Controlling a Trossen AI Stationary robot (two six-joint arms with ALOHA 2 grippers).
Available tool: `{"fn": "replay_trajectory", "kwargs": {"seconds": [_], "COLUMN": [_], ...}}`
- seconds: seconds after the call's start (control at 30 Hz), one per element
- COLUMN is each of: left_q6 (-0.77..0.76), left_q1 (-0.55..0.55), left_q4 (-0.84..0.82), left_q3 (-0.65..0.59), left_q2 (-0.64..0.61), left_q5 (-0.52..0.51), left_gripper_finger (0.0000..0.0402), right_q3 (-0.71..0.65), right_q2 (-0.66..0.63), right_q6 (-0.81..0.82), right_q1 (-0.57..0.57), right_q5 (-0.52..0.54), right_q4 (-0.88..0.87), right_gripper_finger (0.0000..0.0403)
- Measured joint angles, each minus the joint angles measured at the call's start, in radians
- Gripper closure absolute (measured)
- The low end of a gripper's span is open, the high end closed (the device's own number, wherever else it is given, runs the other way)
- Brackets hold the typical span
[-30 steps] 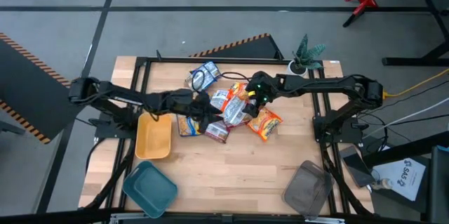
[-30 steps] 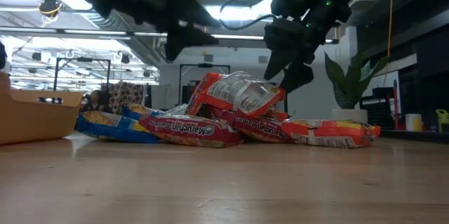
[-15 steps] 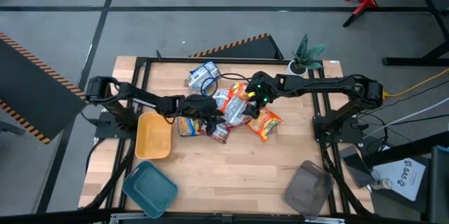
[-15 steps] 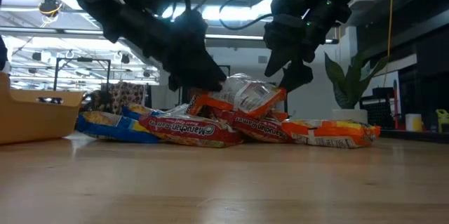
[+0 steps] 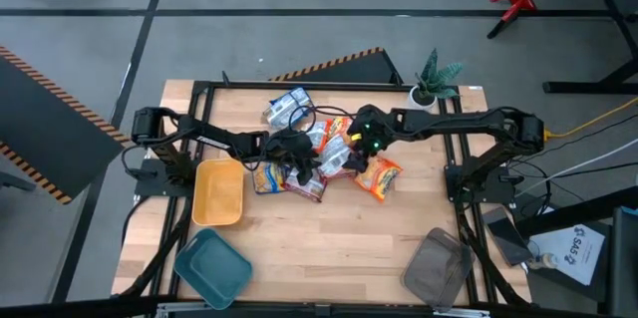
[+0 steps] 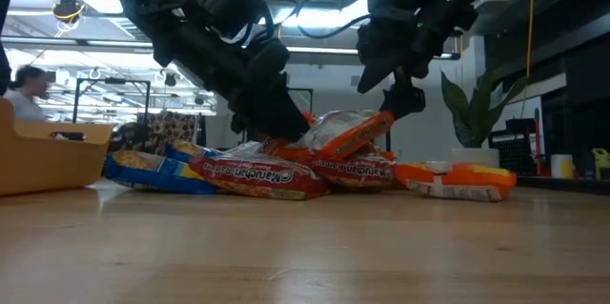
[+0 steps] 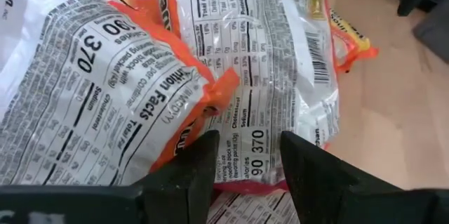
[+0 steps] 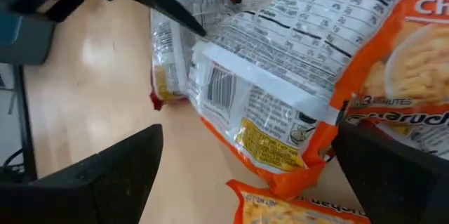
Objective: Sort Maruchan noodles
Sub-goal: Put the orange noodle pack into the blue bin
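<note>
The Maruchan noodles (image 5: pixel 324 154) lie in a heap at the table's middle: orange, red-brown and blue packets, several with the white back up. One blue packet lies near the far edge. My left gripper (image 7: pixel 247 150) is open and down in the heap's left side (image 6: pixel 286 128). An orange packet (image 6: pixel 348 132) lies tilted on top of the heap, its white back (image 8: pixel 280 62) showing. My right gripper (image 8: pixel 247 140) hangs wide open just above this packet's raised end (image 6: pixel 386 118); I see nothing between its fingers. My left gripper comes slanting down from the table's left. Its open fingertips (image 7: pixel 200 161) are set against the white printed back of a red-brown packet (image 7: pixel 245 157) in the heap. A strip of that back shows in the gap between the fingers. The packet lies on the others.
A yellow tray (image 5: pixel 217 193) stands left of the heap, a teal tray (image 5: pixel 211 266) at the near left and a grey tray (image 5: pixel 437 266) at the near right. A small plant (image 5: pixel 436 77) stands at the far right. Bare wood lies between heap and near edge.
My left gripper has come down and toward the table's right into the heap, tipping further downward, its opening unchanged. The top orange packet, which stood high, has been pressed lower and now lies tilted, its raised end toward my right gripper.
</note>
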Motion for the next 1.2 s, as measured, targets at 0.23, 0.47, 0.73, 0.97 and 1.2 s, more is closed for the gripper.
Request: {"fn": "replay_trajectory", "kwargs": {"seconds": [0.23, 0.47, 0.73, 0.97, 1.2], "left_q6": [-0.003, -0.006, -0.006, -0.006, -0.006], "left_q1": [0.001, 0.001, 0.000, 0.000, 0.000], "left_q4": [-0.059, -0.075, -0.069, -0.060, -0.059], "left_q3": [-0.003, -0.003, -0.003, -0.003, -0.003], "left_q2": [0.005, 0.005, 0.005, 0.004, 0.003], "left_q5": [-0.031, -0.035, -0.042, -0.042, -0.042], "left_gripper_finger": [0.0247, 0.0247, 0.0247, 0.0247, 0.0247], "right_q3": [-0.001, 0.000, 0.000, 0.000, 0.000], "right_q2": [0.053, 0.059, 0.099, 0.170, 0.165], "right_q6": [0.185, 0.207, 0.283, 0.358, 0.407], "right_q1": [0.007, 0.007, 0.005, 0.016, 0.018], "right_q5": [0.173, 0.140, 0.125, 0.110, 0.126], "right_q4": [-0.057, 0.096, 0.171, 0.222, 0.225], "right_gripper_finger": [0.0004, 0.0004, 0.0004, 0.0024, 0.0152]}}
